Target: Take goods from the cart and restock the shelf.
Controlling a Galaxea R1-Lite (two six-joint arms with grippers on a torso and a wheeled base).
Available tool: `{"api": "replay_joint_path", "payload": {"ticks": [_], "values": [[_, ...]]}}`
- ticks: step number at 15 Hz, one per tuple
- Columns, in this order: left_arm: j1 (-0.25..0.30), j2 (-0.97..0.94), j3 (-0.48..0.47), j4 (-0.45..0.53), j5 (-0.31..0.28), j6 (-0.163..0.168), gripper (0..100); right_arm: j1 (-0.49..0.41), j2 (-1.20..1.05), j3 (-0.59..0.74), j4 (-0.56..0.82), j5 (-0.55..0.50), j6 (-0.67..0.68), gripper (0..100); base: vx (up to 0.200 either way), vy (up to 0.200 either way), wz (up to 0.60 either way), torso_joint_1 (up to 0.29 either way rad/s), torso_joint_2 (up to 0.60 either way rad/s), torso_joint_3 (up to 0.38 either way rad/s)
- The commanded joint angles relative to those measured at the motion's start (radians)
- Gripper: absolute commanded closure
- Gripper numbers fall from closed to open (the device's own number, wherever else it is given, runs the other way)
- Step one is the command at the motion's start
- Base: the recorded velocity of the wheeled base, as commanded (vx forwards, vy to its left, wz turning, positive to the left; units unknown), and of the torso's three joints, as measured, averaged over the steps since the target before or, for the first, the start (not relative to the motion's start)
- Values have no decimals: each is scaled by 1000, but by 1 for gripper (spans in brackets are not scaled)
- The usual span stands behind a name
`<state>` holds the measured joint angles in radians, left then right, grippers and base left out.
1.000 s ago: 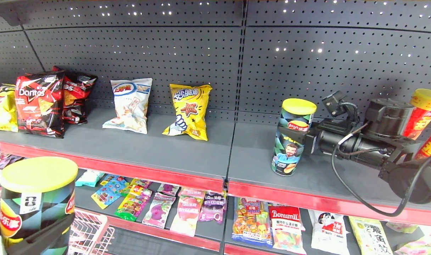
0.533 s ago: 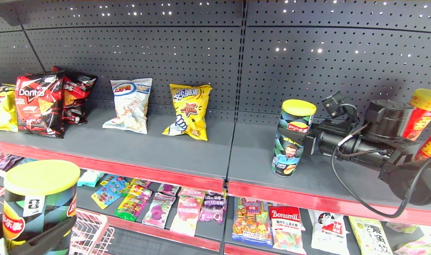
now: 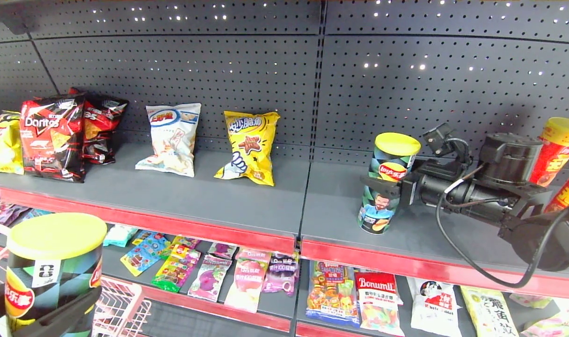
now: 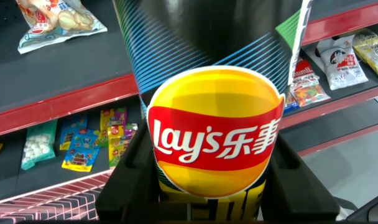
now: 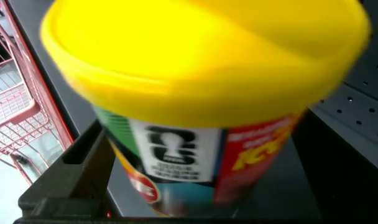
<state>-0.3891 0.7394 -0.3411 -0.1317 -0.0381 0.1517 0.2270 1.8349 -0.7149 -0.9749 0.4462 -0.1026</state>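
Observation:
A green-and-black chip can with a yellow lid (image 3: 380,210) rests on the grey upper shelf (image 3: 247,206), right of the middle divider, leaning with its top toward the right. My right gripper (image 3: 382,183) is open around its middle from the right; the right wrist view shows the can (image 5: 201,68) close up between the fingers (image 5: 71,174). A second, matching can (image 3: 50,271) hangs at the lower left above the cart (image 3: 120,306), with my left gripper (image 3: 41,318) shut on it. The left wrist view shows this can (image 4: 214,143) between dark fingers (image 4: 124,180).
Black-red chip bags (image 3: 55,135), a white bag (image 3: 172,138) and a yellow bag (image 3: 249,147) stand on the shelf's left section. Red canisters (image 3: 558,150) lean at the far right behind my right arm. Candy packets (image 3: 247,281) cover the lower shelf.
The right can has tipped a little more, its lid shifting right and down while its base stays on the shelf. The left can has sunk slightly.

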Motion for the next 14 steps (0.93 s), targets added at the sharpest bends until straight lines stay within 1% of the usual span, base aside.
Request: {"api": "replay_joint_path", "payload": {"ticks": [1, 6, 13, 14], "values": [[1, -2, 2, 0, 0, 0, 100, 2, -8, 3, -1, 0, 0, 0, 0, 0, 0, 0, 0, 0], [0, -2, 2, 0, 0, 0, 100, -3, -91, 83, -1, 0, 12, 0, 0, 0, 0, 0, 0, 0], [0, 0, 1, 0, -2, 2, 100, -38, -151, 180, -1, 2, 12, 0, 0, 0, 0, 0, 0, 0], [0, -2, 1, -2, -2, 2, 100, -46, -175, 221, -1, 2, 12, 0, 0, 0, 0, 0, 0, 0]]}}
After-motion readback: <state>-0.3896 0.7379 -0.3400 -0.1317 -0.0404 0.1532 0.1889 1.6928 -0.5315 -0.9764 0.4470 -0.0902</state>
